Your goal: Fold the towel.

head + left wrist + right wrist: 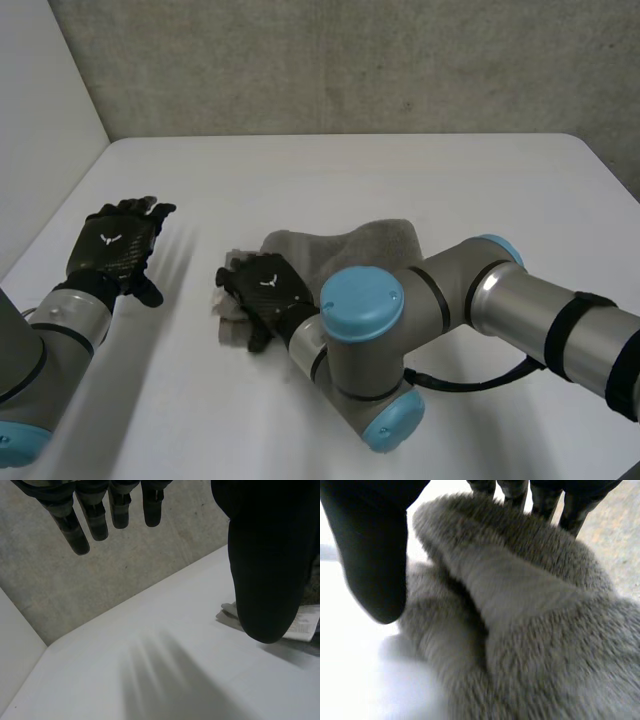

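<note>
First, from the head camera: the grey towel (pixel 372 243) lies bunched in a low heap near the middle of the white table (pixel 400 170), not laid flat. The right hand (pixel 266 289) sits palm down on the towel's left end, and the right arm (pixel 480 300) crosses in from the near right and covers the heap's near side. A small pale label (pixel 226 306) pokes out from under that hand on its left. Well apart from the towel, at the near left of the table, the left hand (pixel 115 245) hovers palm down with its fingers spread, and nothing is in it. A concrete wall (pixel 350 60) rises beyond the far edge.

Next, from the left wrist: the left hand (pixel 265 570) has straight, separated fingers (pixel 95 525) over bare table (pixel 150 680). Beyond its thumb lies the white printed label (pixel 306 622).

Lastly, from the right wrist: the right hand (pixel 375 565) has a raised ridge of towel (pixel 520 605) between its thumb and its fingers (pixel 572 510). The thumb is against one side of the ridge, and the fingers come down behind the other side, so the fold is pinched between them. Looser towel layers spread below the ridge onto the table (pixel 350 670).
</note>
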